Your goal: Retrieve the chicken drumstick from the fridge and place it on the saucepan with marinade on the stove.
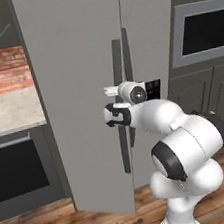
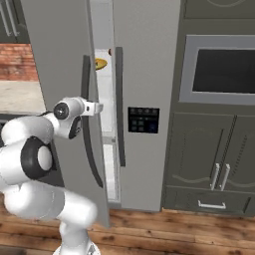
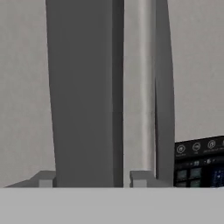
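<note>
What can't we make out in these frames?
- Fridge interior: right base view shows just a sliver through the door gap; the left door hides the rest.
- Drumstick: a yellow-brown item shows in the gap, too small to identify.
- Tool straddles the handle; contact unclear.

The fridge (image 1: 80, 88) is finished in smooth, matt light grey, like brushed metal, with dark matt handles (image 1: 122, 107). A glossy black control panel (image 2: 143, 120) is set at 3 o'clock. Warm wooden planks form the floor (image 2: 174, 234). Rough red brick (image 1: 2, 71) is seen above a pale, stone-like counter (image 1: 10, 110).
</note>
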